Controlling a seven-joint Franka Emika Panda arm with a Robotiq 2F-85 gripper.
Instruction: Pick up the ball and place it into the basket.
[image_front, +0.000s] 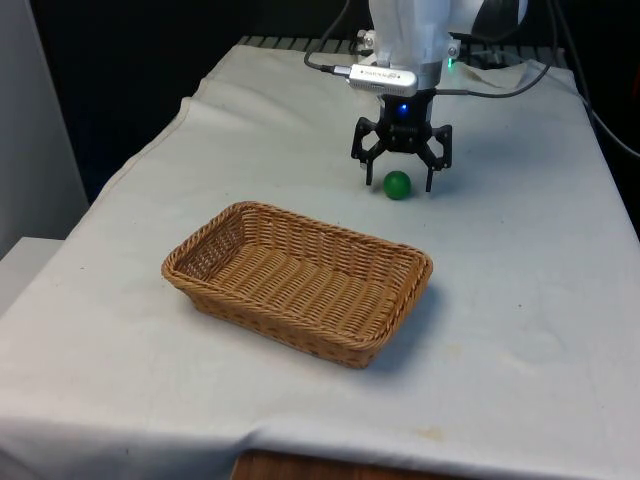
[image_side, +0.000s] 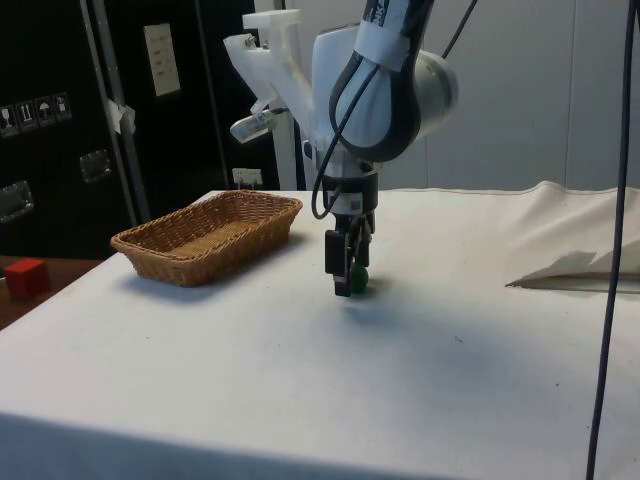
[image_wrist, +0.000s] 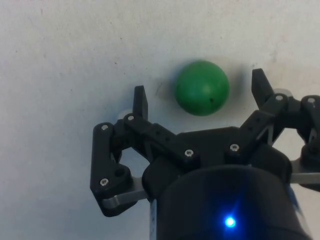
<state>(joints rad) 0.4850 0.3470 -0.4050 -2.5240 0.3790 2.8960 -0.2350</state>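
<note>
Pincer (image_front: 398, 178) is low over your cloth-covered surface (image_front: 520, 300), fingers (image_wrist: 140, 101) spread wide and gripping nothing. Your green ball (image_front: 397, 185) sits on the cloth between the two fingertips, touching neither in the wrist view. Your wicker basket (image_front: 300, 281) lies well apart, nearer the front camera and toward the front view's left.

**White-clothed table, two things on it**

The white cloth-covered table (image_front: 520, 330) carries a rectangular woven wicker basket (image_front: 297, 281) near its middle. A small green ball (image_front: 397, 184) rests on the cloth toward the far edge, apart from the basket.
</note>
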